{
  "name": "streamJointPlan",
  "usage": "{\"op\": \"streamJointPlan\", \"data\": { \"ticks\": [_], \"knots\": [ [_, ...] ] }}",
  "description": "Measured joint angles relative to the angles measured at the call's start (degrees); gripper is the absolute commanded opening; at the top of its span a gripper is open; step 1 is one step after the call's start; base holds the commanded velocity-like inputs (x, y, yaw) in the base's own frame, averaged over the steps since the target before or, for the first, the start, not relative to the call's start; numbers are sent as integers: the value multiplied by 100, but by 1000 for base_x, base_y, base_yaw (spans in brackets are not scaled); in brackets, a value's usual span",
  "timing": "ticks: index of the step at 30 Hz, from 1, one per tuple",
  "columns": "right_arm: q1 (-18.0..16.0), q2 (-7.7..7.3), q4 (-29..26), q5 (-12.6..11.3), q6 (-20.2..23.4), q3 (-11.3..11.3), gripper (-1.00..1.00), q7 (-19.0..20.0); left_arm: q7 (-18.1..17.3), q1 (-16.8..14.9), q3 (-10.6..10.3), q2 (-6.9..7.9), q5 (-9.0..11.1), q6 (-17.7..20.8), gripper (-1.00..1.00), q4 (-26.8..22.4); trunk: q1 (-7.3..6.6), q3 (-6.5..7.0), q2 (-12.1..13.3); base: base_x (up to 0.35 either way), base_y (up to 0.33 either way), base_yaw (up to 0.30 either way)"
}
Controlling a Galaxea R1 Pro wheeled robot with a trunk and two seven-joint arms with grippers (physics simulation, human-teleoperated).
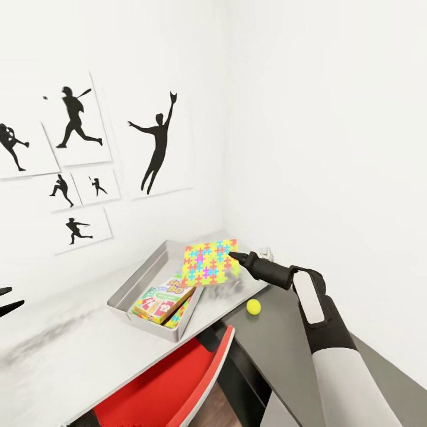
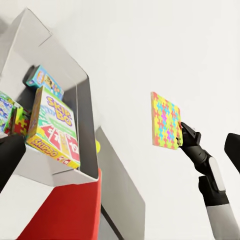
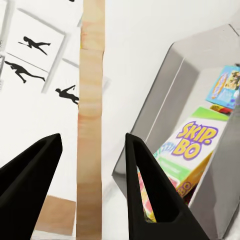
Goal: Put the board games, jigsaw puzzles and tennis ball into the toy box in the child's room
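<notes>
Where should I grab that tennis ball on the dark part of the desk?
Take the tennis ball across its middle, coming straight down from above. It is round and sits alone on the dark lower desk section, beside the red chair, with open space around it.

Our right arm (image 1: 332,350) has a smooth white forearm shell that meets a glossy black wrist section. A long pale grey oval panel is inset along the black wrist. Beyond it, a slimmer matte black cylinder narrows toward our right gripper (image 1: 238,257), which ends in a dark pointed tip. From the right wrist camera, our two right fingers (image 3: 150,190) are flat black wedges tapering to sharp points. Our left gripper (image 1: 9,301) shows as two thin black prongs. From the left wrist camera, one left finger (image 2: 9,157) is a rounded black shape.
</notes>
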Motion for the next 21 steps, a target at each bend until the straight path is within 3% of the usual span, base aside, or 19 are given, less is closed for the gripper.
{"op": "streamJointPlan", "data": {
  "ticks": [12,21],
  "knots": [
    [3,-7,1,8,-2,-7,-100,0,-1,0,0,0,-2,2,100,-1,-1,0,-1,29,118,281],
    [-2,-7,1,7,-8,-23,-100,0,0,0,0,0,-1,0,100,-1,0,-20,0,30,28,281]
  ]
}}
